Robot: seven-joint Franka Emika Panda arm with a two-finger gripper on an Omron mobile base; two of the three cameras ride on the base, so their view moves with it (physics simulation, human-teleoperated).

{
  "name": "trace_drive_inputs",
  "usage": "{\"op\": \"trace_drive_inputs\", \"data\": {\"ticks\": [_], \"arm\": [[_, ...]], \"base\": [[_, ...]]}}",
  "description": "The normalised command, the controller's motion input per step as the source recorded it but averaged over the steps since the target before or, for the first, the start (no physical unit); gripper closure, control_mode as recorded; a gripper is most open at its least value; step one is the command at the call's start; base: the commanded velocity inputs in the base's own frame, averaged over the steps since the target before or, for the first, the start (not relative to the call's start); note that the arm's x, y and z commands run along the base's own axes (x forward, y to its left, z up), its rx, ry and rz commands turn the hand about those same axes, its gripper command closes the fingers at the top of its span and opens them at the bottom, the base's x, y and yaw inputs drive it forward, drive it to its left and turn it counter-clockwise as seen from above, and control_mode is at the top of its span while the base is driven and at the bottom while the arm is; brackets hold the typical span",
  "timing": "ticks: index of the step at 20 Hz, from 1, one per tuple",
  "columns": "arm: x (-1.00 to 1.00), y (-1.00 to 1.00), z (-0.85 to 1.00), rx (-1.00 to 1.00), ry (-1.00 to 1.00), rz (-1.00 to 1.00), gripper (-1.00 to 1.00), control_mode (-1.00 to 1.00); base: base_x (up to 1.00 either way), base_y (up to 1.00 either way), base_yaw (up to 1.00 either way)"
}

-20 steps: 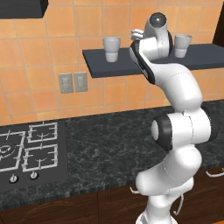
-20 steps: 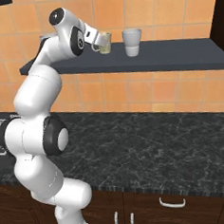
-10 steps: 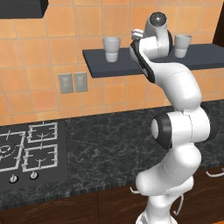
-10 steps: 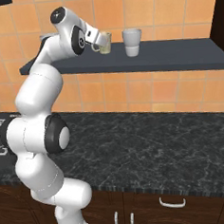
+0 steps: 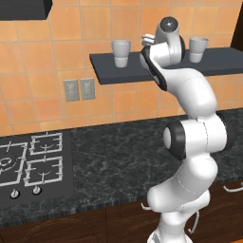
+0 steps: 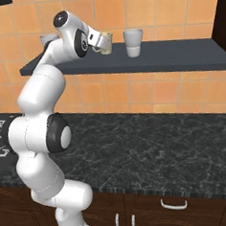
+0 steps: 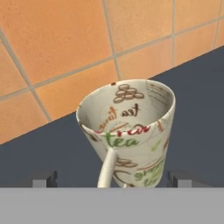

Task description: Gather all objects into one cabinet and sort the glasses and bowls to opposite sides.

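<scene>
Tool (image 7: pixel 112 179) stands open around cream printed cup (image 7: pixel 129 131) on dark shelf (image 6: pixel 178 57), apparently not touching.

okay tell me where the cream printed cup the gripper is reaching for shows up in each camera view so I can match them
Left base view: hidden behind the arm's hand, on the dark grey shelf.
Right base view: cream printed cup upper middle, on that shelf, at the gripper.
Hand view: centre, between the open finger tips.
Shared landmark: the dark grey shelf.
</scene>
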Motion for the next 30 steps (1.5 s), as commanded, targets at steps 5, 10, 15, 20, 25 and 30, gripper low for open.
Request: {"op": "trace_drive_inputs", "data": {"ticks": [5, 10, 15, 20, 25, 30], "arm": [[0.01, 0.0, -0.03, 0.0, 0.0, 0.0, -1.0, -1.0], [0.0, 0.0, 0.0, 0.0, 0.0, 0.0, 1.0, -1.0], [0.0, 0.0, 0.0, 0.0, 0.0, 0.0, 1.0, -1.0], [0.0, 0.0, 0.0, 0.0, 0.0, 0.0, 1.0, -1.0], [-0.09, -0.01, 0.24, 0.0, -0.01, 0.0, 1.0, -1.0], [-0.24, 0.0, 0.37, 0.0, -0.03, 0.0, 1.0, -1.0]], "base": [[0.0, 0.0, 0.0], [0.0, 0.0, 0.0], [0.0, 0.0, 0.0], [0.0, 0.0, 0.0], [0.0, 0.0, 0.0], [0.0, 0.0, 0.0]]}}
